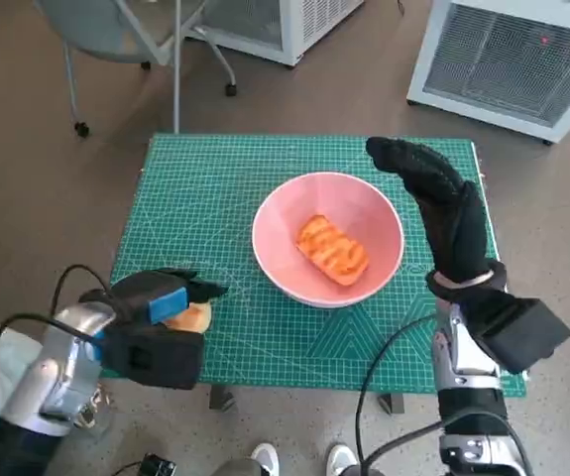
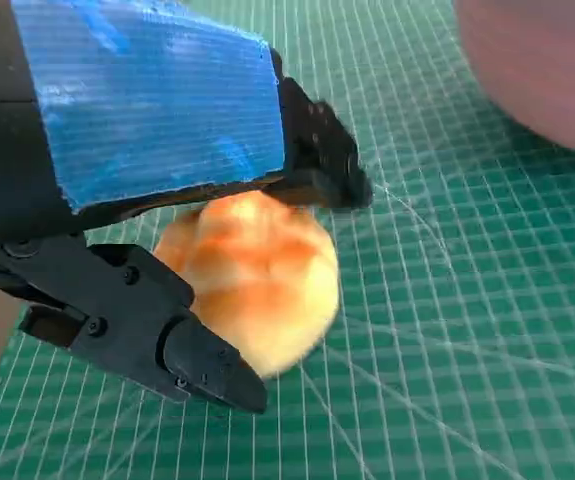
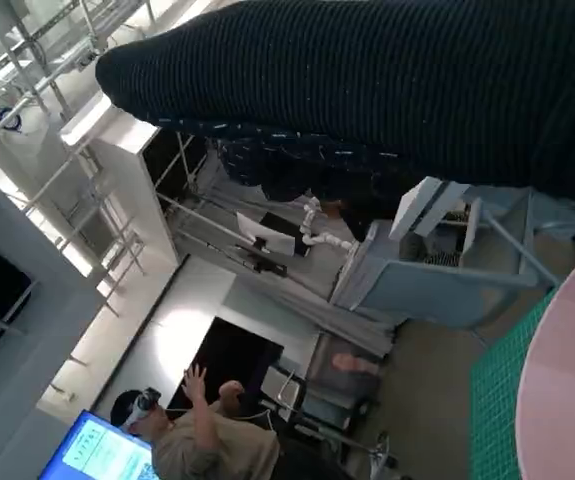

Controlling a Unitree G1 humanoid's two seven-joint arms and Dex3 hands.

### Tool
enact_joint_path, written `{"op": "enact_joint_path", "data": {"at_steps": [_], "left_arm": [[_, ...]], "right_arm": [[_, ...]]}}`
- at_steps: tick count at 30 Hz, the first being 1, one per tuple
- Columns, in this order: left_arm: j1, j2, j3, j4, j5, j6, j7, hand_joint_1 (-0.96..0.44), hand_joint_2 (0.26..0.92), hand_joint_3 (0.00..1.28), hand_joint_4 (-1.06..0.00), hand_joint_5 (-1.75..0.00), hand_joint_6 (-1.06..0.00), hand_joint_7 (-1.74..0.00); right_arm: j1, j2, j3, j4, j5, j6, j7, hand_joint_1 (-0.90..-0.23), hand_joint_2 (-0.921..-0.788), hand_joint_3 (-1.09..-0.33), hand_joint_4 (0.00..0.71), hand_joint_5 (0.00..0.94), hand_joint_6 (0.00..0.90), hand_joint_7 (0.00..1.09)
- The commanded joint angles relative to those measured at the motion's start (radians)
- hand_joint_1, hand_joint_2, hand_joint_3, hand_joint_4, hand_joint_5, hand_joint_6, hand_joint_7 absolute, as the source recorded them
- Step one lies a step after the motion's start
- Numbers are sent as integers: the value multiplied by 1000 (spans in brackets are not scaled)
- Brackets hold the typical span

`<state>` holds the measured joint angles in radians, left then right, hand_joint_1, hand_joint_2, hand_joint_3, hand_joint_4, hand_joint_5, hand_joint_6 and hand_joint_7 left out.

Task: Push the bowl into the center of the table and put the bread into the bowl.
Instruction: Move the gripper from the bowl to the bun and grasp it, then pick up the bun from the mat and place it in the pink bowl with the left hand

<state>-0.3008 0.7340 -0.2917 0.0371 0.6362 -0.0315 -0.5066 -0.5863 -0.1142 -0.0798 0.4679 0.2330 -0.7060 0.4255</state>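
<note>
- Green gridded cutting mat (image 1: 215,198) is covering the small table, with grey floor, a chair base (image 1: 146,50) and white units (image 1: 513,59) lying around it.
- Pink bowl (image 1: 374,213) is sitting near the mat's middle, holding one glazed bread (image 1: 332,249).
- Left hand (image 1: 161,302) is gripping a second bread roll (image 2: 257,280) at the mat's near left corner, fingers (image 2: 167,330) closing around it.
- Right hand (image 1: 443,203) is raised extended in the air to the right of the bowl, holding nothing; it is not touching the bowl.
- A person (image 3: 207,440) is sitting in the background of the right wrist view.
</note>
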Motion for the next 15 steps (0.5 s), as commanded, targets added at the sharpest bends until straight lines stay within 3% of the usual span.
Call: {"op": "enact_joint_path", "data": {"at_steps": [1,5,15], "left_arm": [[1,15,0,30,23,-72,62,-31,891,11,-840,-807,-727,-1037],[-9,30,25,50,-9,-127,75,-4,890,2,-850,-903,-748,-1076],[-43,38,94,65,-102,-182,46,3,897,3,-844,-934,-726,-1117]], "right_arm": [[24,-4,-2,-3,-1,20,-1,-738,-921,-796,124,0,-1,486],[25,-2,-2,-1,-6,20,-5,-741,-921,-797,124,0,-1,486],[31,-1,-2,-5,-7,22,-9,-742,-921,-796,124,0,-1,485]]}}
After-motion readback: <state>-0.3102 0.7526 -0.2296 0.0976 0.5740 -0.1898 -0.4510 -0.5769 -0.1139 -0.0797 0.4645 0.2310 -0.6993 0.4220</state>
